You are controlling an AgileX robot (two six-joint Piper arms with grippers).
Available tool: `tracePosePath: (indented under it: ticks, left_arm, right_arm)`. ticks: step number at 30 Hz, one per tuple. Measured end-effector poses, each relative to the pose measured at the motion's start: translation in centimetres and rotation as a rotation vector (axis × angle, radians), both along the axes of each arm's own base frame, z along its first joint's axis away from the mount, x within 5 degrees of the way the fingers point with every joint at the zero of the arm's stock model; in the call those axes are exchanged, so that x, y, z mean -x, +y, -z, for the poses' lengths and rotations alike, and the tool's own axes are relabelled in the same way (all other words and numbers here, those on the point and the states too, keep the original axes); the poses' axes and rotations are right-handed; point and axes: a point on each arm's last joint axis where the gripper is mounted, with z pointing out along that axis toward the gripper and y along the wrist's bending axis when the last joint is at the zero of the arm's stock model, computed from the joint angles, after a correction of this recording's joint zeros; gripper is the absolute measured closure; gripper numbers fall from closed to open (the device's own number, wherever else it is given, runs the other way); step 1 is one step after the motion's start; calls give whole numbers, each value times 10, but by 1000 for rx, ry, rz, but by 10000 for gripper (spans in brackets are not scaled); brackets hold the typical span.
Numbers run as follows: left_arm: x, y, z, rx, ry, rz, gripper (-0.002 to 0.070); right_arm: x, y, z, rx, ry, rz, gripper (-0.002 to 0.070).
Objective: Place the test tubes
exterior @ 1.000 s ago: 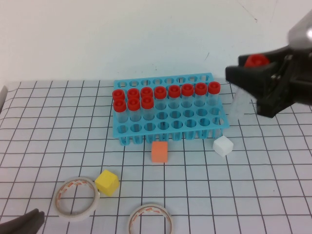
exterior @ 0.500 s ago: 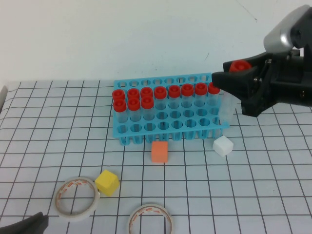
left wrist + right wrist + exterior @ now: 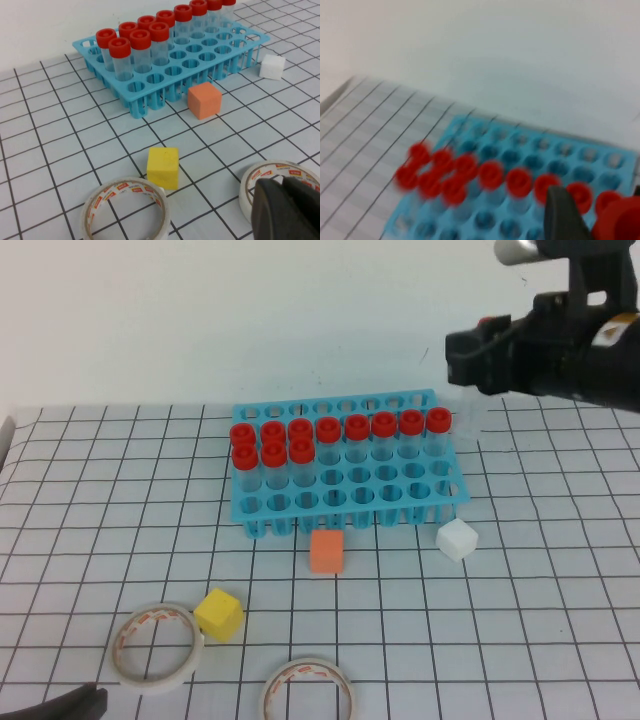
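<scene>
A blue rack stands mid-table, with red-capped test tubes along one row and three more in front at its left end. My right gripper hovers above the rack's far right corner, shut on a clear test tube that hangs below it. In the right wrist view the held tube's red cap sits beside a dark finger, above the rack. My left gripper is low at the near left edge, shut and empty; its wrist view shows it over a tape roll.
An orange cube and a white cube lie just in front of the rack. A yellow cube sits beside one tape roll; a second roll lies at the near edge. A white wall stands behind.
My right gripper has risen and swung left with the tube, from beside the rack's right end to above its far right corner. The left arm has barely moved.
</scene>
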Motion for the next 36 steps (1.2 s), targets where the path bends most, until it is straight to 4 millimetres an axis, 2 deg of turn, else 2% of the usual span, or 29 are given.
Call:
tracePosePath:
  ticks: [4,8,9,13,20,29,36]
  left_arm:
    - [0,0,0,0,1,2,675]
    - [0,0,0,-1,2,6,675]
    - [0,-1,0,-1,4,9,675]
    - [1,-2,1,0,9,21,675]
    - [3,-4,2,0,22,46,675]
    - [3,-4,2,0,25,51,675]
    - [3,-4,2,0,25,51,676]
  right_arm:
    - [-14,13,5,-62,-115,34,416]
    - [-25,30,13,-119,-264,-81,416]
    - [-30,38,24,-107,-297,-140,416]
    - [-39,50,52,-27,-297,-226,416]
    - [-59,64,94,14,-223,-249,416]
    - [-74,88,121,-10,-243,-301,416]
    - [-81,93,136,62,-277,-322,416]
